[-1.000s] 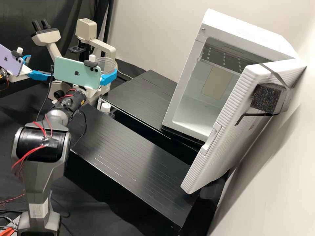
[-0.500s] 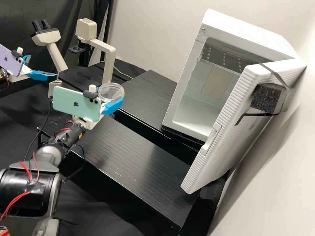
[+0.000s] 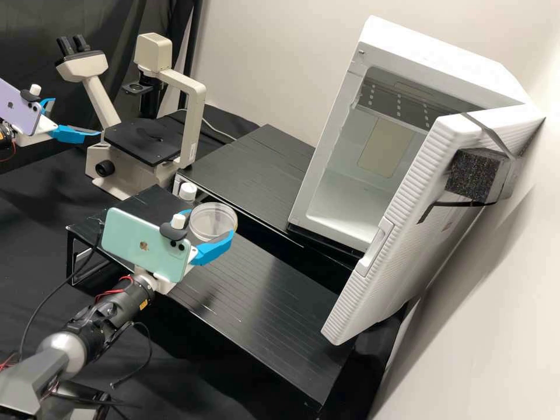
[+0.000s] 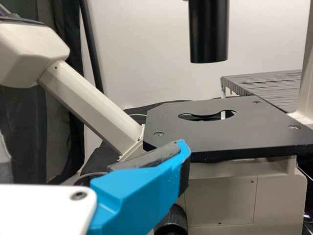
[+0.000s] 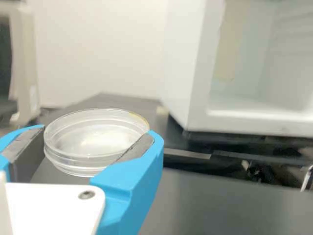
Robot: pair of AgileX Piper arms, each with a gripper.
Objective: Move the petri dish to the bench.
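The big white box [image 3: 443,55] stands with its door [image 3: 391,280] wide open, and the door's low corner comes close to the end of the black bench [image 3: 262,291]. That corner could bump an arm, so I would stay away from that end. The bench has a long drop at its front edge and a dark gap along its back. The long, flat middle gives good room to come down.

The microscope [image 3: 189,122] stands behind. Beside its flat plate, in the high view, the left gripper [image 3: 77,117] has its fingers spread with nothing between them, likely to keep out of the way.

The right gripper [image 5: 95,134] pinches the petri dish [image 3: 210,220] by its round sides. The dish is up over the bench, almost flat. Holding it this way probably leaves its bottom free to sit down first. A small bottle with a white cap [image 3: 188,191] is near it, so coming down should be slow.
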